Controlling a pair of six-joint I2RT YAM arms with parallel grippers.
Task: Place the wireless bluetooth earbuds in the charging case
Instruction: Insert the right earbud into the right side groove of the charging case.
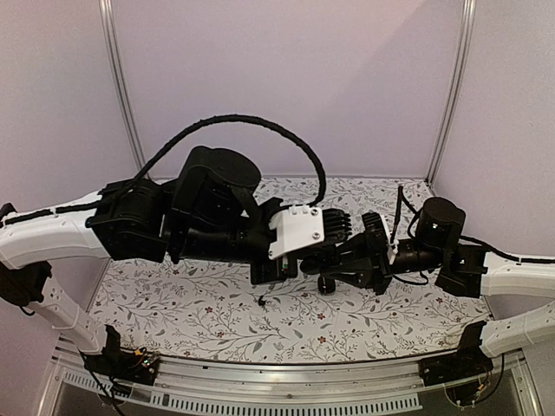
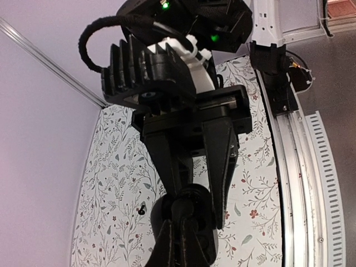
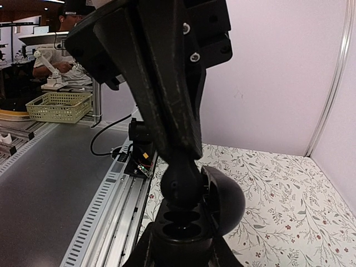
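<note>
Top external: both arms reach in over the floral table (image 1: 173, 303) and meet above its middle. The left gripper (image 1: 312, 267) and right gripper (image 1: 340, 270) sit tip to tip, with the charging case (image 1: 327, 283) as a small dark round shape between them, off the cloth. I count 2 earbuds (image 1: 262, 301), one held in the left gripper's tips, the other lying loose on the table just in front of the left gripper, apart from the case.

Left wrist: my own fingers are pressed together at the bottom of the view, and a rounded black lump sits at their tips. The right gripper comes down from above, its 2 fingers already gripping the charging case. The loose earbud (image 2: 142, 209) lies on the cloth to the left, touching nothing. The rail (image 2: 295, 183) runs down the right side.

Right wrist: the left fingers run down to a clenched tip right over the case. The case is open, domed lid (image 3: 225, 206) tilted to the right, base below with 2 dark wells. I cannot tell whether the wells are filled, but the left tips pinch an earbud. The right gripper is clamped on the base from below.
</note>
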